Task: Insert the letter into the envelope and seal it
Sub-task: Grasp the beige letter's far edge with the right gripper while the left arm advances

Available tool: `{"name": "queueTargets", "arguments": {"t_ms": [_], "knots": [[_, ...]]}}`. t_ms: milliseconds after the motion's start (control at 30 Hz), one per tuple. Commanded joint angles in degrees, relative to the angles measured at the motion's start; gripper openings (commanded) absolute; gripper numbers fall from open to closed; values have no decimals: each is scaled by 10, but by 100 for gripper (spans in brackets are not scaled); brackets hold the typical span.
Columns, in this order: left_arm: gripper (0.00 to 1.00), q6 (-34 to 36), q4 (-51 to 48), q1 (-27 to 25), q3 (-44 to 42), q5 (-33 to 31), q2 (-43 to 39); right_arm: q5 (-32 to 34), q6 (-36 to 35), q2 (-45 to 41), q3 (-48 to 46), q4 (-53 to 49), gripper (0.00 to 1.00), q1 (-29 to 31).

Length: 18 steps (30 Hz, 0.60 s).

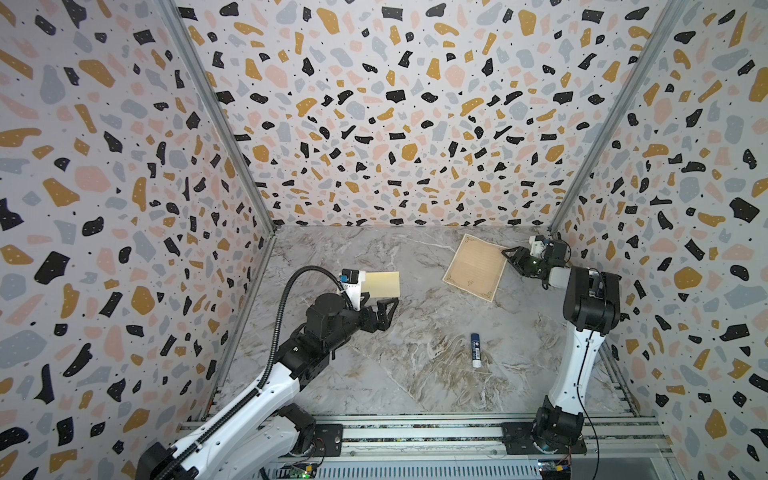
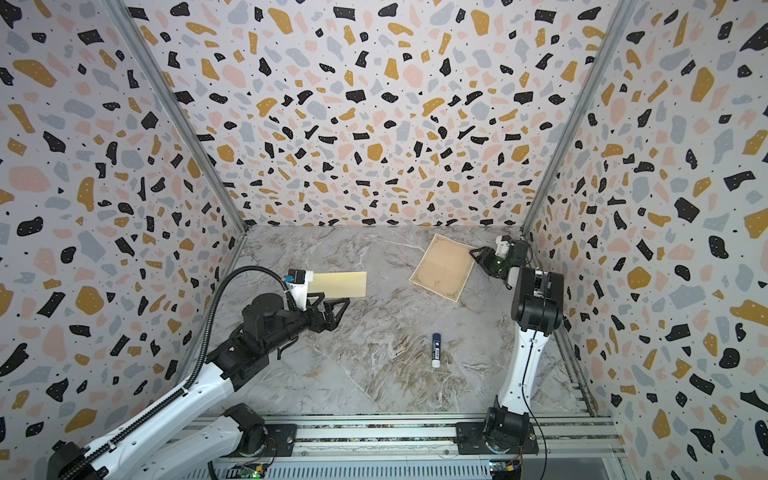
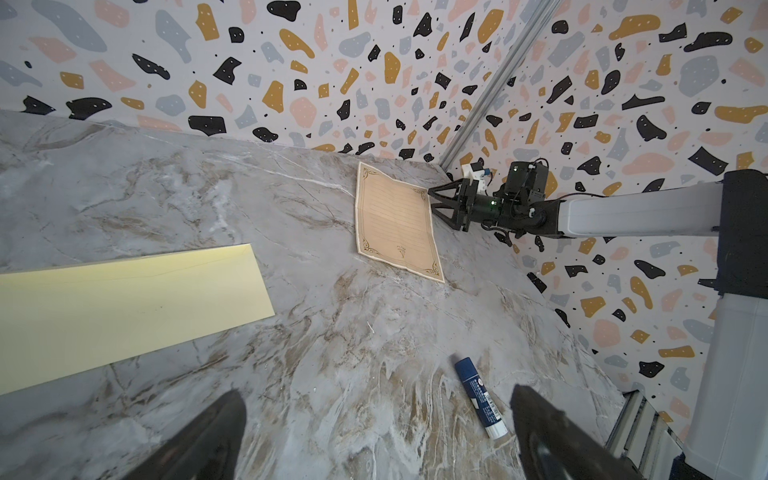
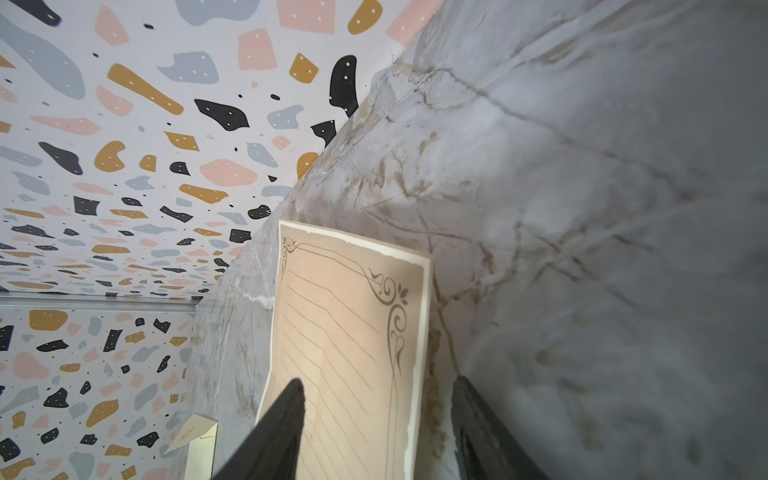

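Letter: tan sheet with a parchment look and a pale, ragged-looking margin. Dark scrollwork at the corners, faint ruled lines across the middle. It lies face up on the marble surface, far right near the back corner, turned on a diagonal. In the right wrist view the ruled lines kink along a crease, so the sheet is not quite flat. Larger than the envelope.

Envelope: pale cream-yellow oblong, plain face up, flat on the surface left of centre and well apart from the letter. Its left end is hidden under the left arm's camera mount in both top views. Cannot tell where the flap is.

Right pincer: partly open, at the letter's edge nearest the right wall. One of its fingers sits over the paper. The other is beyond the sheet's edge over bare marble, so the edge runs between them. Not clamped on it. Cannot tell whether the finger over the paper touches it.

Left pincer: jaws spread wide, holding nothing. It hangs high above the surface, by the envelope's near long edge. The envelope lies off to one side of the fingers, not between them.

Glue stick: blue with a white end, lying on the surface nearer the front, right of centre, apart from both papers.
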Motion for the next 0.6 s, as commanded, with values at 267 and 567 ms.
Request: {"name": "queueTargets", "arguments": {"t_ms": [267,567], "knots": [[100,17,14,-2,12,-13,-9,1,-8,37,66,-46,46,25],[100,21,50,-2,1,-15,-12,-6,-24,-2,6,26,9,29]]}}
